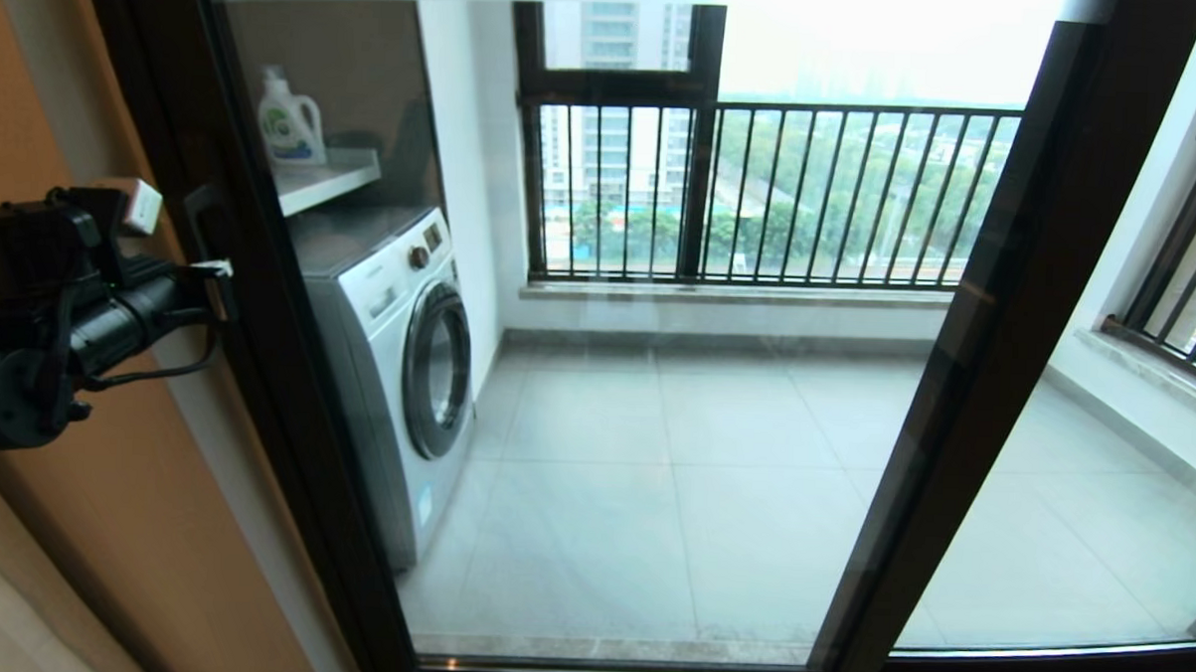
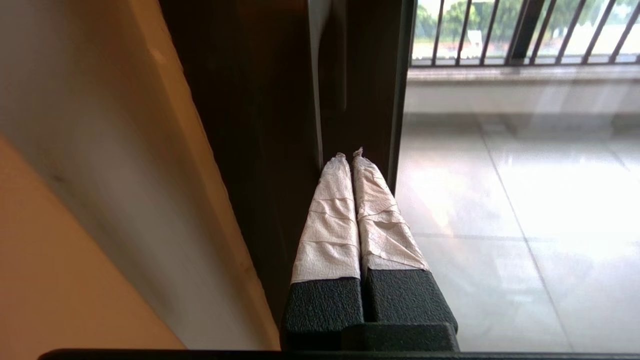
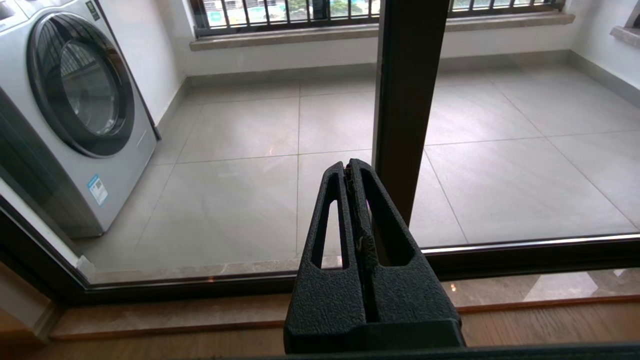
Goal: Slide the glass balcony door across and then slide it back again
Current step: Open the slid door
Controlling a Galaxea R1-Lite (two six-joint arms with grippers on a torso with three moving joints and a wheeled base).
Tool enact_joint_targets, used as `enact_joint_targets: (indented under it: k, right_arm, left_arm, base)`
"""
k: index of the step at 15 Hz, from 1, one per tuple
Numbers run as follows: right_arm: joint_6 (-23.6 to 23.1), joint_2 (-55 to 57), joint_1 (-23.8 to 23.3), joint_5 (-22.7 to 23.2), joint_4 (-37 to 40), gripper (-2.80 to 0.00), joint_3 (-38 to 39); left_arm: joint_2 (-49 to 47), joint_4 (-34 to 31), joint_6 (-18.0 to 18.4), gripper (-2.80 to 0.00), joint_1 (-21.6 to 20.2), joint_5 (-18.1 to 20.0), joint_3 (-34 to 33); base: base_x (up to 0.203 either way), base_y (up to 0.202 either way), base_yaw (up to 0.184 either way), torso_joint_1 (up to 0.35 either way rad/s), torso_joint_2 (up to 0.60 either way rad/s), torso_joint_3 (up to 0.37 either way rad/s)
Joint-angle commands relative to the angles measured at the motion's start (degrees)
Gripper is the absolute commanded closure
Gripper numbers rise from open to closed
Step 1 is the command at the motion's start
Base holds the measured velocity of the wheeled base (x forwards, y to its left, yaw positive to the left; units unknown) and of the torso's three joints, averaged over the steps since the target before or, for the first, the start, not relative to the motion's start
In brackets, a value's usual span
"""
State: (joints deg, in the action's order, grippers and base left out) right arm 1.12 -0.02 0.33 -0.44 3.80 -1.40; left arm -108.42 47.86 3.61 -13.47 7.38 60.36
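Observation:
The glass balcony door (image 1: 654, 428) is a tall clear pane in a dark frame. Its handle upright (image 1: 259, 364) stands against the wall jamb at the left, with the small dark lever handle (image 1: 196, 213) on it. My left gripper (image 1: 224, 281) is shut with nothing held. In the left wrist view its white-taped fingertips (image 2: 345, 162) touch the dark upright (image 2: 260, 125) just below the lever handle (image 2: 334, 55). My right gripper (image 3: 350, 165) is shut and empty, low in front of the glass beside the door's other upright (image 3: 407, 100); the head view does not show it.
A matching dark-framed glass panel (image 1: 1080, 492) without a handle stands to the right. Behind the glass are a washing machine (image 1: 398, 359), a detergent bottle (image 1: 289, 121) on a shelf and the black-barred railing window (image 1: 762, 193). An orange-brown wall (image 1: 104, 518) runs close along the left arm.

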Motion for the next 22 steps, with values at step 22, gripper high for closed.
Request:
enact_joint_targets:
  k: [22]
  right_arm:
    - [0.0,0.0,0.0,0.0,0.0,0.0,0.0]
  left_arm:
    - [-4.8,-1.6,0.0,0.0,-5.4,2.2,11.6]
  base:
    - [0.0,0.0,0.0,0.0,0.0,0.0]
